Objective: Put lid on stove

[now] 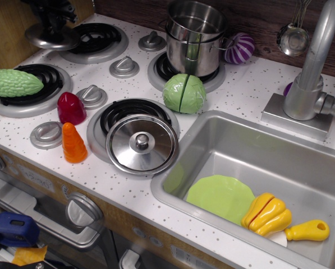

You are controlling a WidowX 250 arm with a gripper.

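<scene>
The small dull grey lid (47, 38) hangs at the far left, level, over the left edge of the back-left burner (97, 37). My black gripper (54, 21) comes down from the top edge and is shut on the lid's knob, which the fingers hide. I cannot tell whether the lid touches the burner ring. The stove (134, 85) is white and speckled, with four black coil burners and silver knobs. The larger shiny steel lid (142, 144) lies on the front-right burner.
A green gourd (13, 82) lies on the front-left burner. A red piece (71, 107) and an orange carrot (73, 143) stand between burners. A steel pot (194, 36), green cabbage (184, 93), purple onion (240, 47), sink (302, 162) and faucet (313, 67) are to the right.
</scene>
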